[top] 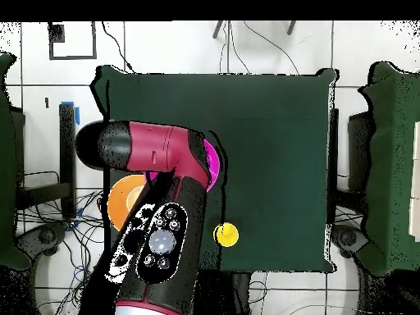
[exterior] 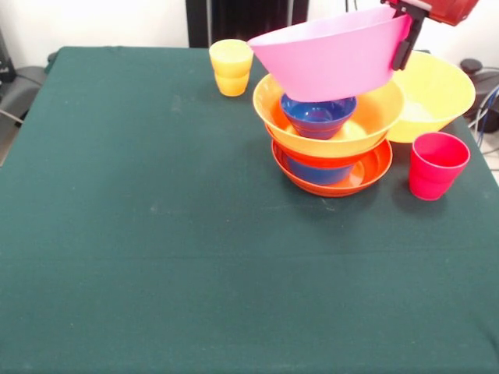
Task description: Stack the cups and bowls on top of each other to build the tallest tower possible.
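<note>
Tower [exterior: 331,148] stands on the bench [exterior: 156,234] at roughly 2 o'clock from the bench's centre in the front view. Bottom to top: shallow red bowl [exterior: 366,173] with a blue bowl [exterior: 316,171] in it, another red bowl, wide orange bowl [exterior: 366,125] over those, second blue bowl [exterior: 318,117] nested inside.

Pink bowl [exterior: 331,62] hangs tilted just above the tower, its low side near or touching the upper blue bowl; contact not clear. Hand [exterior: 405,43] pinches the pink bowl's rim at its 3 o'clock edge, pressed together on the wall.

Done, by my reading: five bowls piled. Left: seating the pink bowl, then the yellow bowl [exterior: 437,93], just beside the tower at 2 o'clock of it, the red cup [exterior: 437,165] at 4 o'clock, near it, and the yellow cup [exterior: 231,68], apart at 10 o'clock.

Views: front shows the layers and the grip. Overhead, the arm [top: 160,213] covers most of the pile; only a pink edge [top: 212,164], an orange bowl's rim [top: 123,197] and the yellow cup [top: 226,235] show. Hand not visible there.
</note>
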